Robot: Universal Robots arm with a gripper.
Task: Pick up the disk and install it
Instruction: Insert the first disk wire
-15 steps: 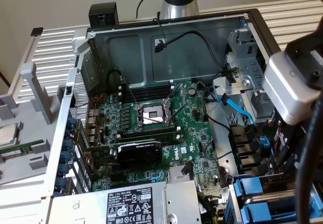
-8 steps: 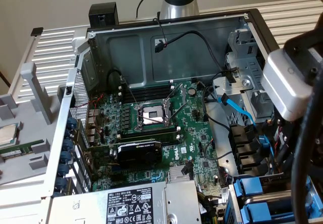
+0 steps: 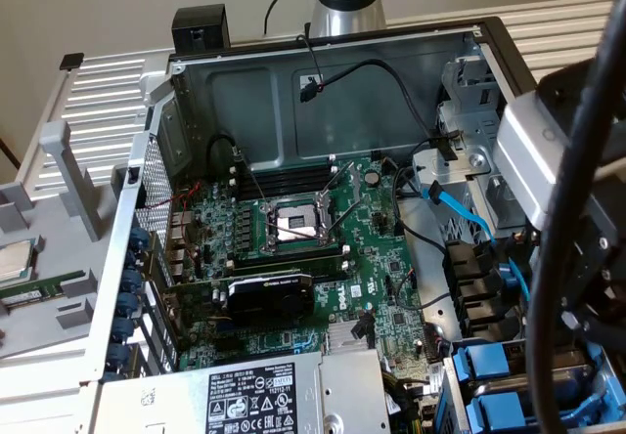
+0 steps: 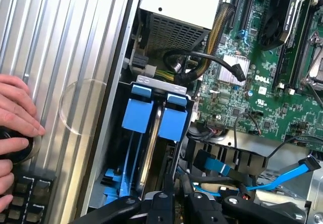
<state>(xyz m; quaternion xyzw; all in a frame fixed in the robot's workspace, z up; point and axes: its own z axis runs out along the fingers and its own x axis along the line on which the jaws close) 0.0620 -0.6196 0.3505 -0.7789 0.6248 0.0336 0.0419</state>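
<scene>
Disk (image 4: 156,125) stands in the drive bay (image 4: 160,81), tool (image 4: 177,202) just beside; grip cannot be told.

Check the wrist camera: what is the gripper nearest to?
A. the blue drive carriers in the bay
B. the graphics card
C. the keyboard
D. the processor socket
A: the gripper sits right at the blue drive carriers standing in the bay, off to the side of the motherboard.

The disk (image 4: 137,114) has smooth, semi-gloss blue plastic carrier tabs around a bare silver metal edge. The table (image 4: 65,42) is ribbed, brushed aluminium. The motherboard (image 3: 323,258) is matt green board. The power supply (image 3: 342,385) is dull silver sheet metal.
</scene>
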